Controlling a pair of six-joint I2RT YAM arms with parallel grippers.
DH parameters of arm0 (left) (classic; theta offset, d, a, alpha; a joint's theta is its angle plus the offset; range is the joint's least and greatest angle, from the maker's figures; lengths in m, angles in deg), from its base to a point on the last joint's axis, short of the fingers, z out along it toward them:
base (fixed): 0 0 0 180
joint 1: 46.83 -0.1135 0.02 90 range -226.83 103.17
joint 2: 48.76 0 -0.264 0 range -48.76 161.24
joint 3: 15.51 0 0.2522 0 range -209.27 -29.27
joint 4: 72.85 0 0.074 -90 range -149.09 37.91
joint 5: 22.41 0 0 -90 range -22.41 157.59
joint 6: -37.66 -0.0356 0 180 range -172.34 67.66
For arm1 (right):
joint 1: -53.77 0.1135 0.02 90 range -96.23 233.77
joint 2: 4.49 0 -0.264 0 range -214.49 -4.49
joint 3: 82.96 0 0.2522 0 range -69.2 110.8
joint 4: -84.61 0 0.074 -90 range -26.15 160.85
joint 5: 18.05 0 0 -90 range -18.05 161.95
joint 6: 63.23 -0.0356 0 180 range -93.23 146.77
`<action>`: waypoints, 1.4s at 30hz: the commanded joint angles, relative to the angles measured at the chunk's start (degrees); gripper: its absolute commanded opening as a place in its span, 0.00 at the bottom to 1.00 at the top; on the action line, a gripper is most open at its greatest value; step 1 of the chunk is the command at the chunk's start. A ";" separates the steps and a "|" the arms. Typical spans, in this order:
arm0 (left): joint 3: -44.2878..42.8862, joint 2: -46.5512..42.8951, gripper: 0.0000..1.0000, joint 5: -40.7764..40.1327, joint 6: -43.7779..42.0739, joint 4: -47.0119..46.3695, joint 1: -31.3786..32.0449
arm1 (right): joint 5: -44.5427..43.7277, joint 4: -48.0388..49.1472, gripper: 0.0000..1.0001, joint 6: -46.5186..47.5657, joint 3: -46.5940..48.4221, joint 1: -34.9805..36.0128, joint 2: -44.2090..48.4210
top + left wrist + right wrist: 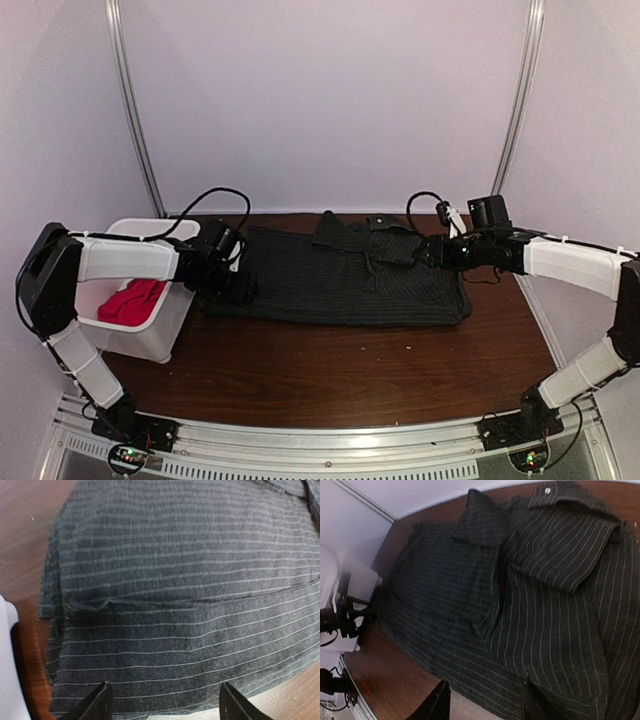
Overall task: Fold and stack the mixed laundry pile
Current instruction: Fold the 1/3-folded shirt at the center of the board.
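Note:
The dark pinstriped shirt (340, 280) lies spread on the brown table, with a sleeve and the collar folded over its far side. The red T-shirt (130, 300) sits bunched in the white bin (150, 340) at the left. My left gripper (238, 280) hovers at the shirt's left edge. In the left wrist view this gripper (165, 687) is open above striped cloth (185, 580), with nothing between the jaws. My right gripper (418, 252) is over the shirt's far right part. In the right wrist view it (484, 682) is open above the shirt (545, 605), holding nothing.
The bin's white wall (5, 670) stands just left of the left gripper. Bare brown table (340, 370) runs between the shirt and the arm bases. White enclosure walls stand close behind and at both sides. Cables trail from both wrists.

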 commanded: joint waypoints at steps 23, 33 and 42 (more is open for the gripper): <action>4.51 8.35 0.54 -1.10 5.90 6.00 15.12 | -2.97 -0.19 0.23 -12.37 -25.78 -5.81 2.64; 7.20 3.67 0.57 0.20 8.24 8.57 21.34 | -0.74 -5.74 0.37 -10.80 -24.23 -5.92 22.26; -1.45 1.81 0.69 -5.68 2.87 13.15 18.49 | -6.47 -6.14 0.47 4.67 -3.16 -6.54 3.13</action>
